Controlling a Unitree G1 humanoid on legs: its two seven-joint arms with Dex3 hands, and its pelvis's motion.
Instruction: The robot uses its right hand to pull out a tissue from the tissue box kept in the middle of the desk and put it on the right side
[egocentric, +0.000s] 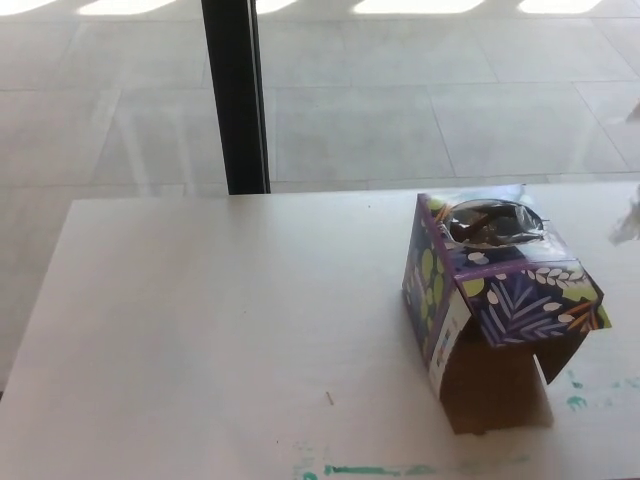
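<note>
Head view. Neither hand appears, so whether the right hand is released, clenched or grasping cannot be told. A small white scrap, probably the tissue (628, 225), is cut off by the right picture edge, too little showing to be sure. The tissue box (495, 300), purple with a leaf pattern, stands left of that scrap on the white desk (220, 330); its oval top opening looks dark. Green marks (370, 469) smear the desk's near edge.

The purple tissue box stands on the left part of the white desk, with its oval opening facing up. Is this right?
Not quite. In the head view the tissue box stands on the right part of the white desk, not the left. Its oval opening does face up.
</note>
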